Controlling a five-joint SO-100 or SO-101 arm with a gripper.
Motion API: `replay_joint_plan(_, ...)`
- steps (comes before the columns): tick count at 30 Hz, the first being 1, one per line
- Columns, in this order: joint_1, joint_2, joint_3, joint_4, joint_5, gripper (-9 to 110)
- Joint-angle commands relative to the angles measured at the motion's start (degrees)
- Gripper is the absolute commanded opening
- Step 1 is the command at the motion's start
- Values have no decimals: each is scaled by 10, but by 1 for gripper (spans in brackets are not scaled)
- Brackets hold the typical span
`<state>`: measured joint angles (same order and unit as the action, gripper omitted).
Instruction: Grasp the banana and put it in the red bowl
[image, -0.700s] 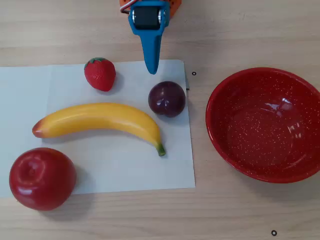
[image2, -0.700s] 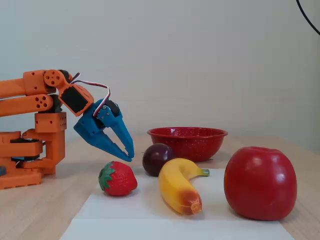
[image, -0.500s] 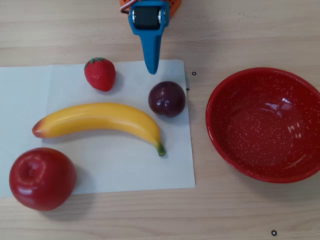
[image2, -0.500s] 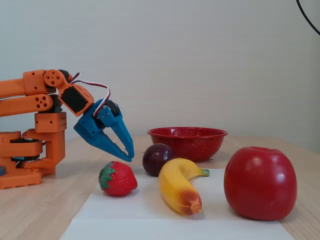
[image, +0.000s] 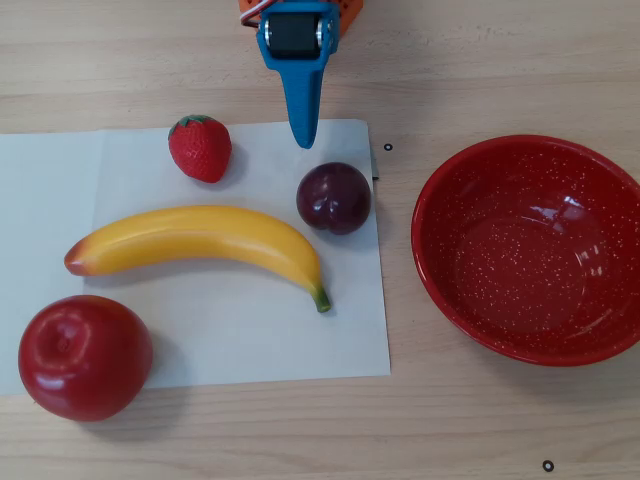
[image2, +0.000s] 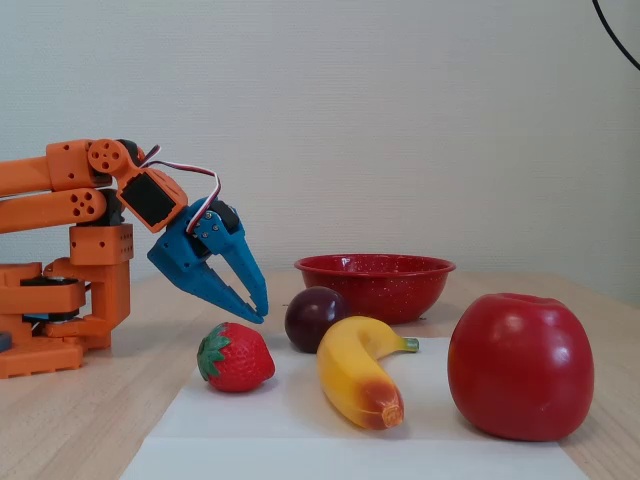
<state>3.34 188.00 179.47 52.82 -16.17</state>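
Note:
The banana (image: 205, 243) lies on a white paper sheet, orange-red end at the left, green stem at the lower right in the overhead view; in the fixed view the banana (image2: 357, 370) points its orange end toward the camera. The red bowl (image: 530, 248) stands on the wood to the right of the sheet; it also shows in the fixed view (image2: 374, 285) at the back. My blue gripper (image: 303, 135) hangs open and empty above the sheet's far edge, between strawberry and plum; in the fixed view the gripper (image2: 256, 312) is above the table, apart from the banana.
A strawberry (image: 200, 148), a dark plum (image: 334, 198) and a large red apple (image: 84, 356) sit on the white sheet (image: 230, 340) around the banana. The orange arm base (image2: 60, 300) stands at the left in the fixed view.

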Motion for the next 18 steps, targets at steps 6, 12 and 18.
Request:
replay_joint_plan(6, 5, -57, -97, 42, 29, 0)
replay_joint_plan(12, -20, -159, -199, 62, 34, 0)
replay_joint_plan(18, -31, -258, -315, 103, 42, 0)
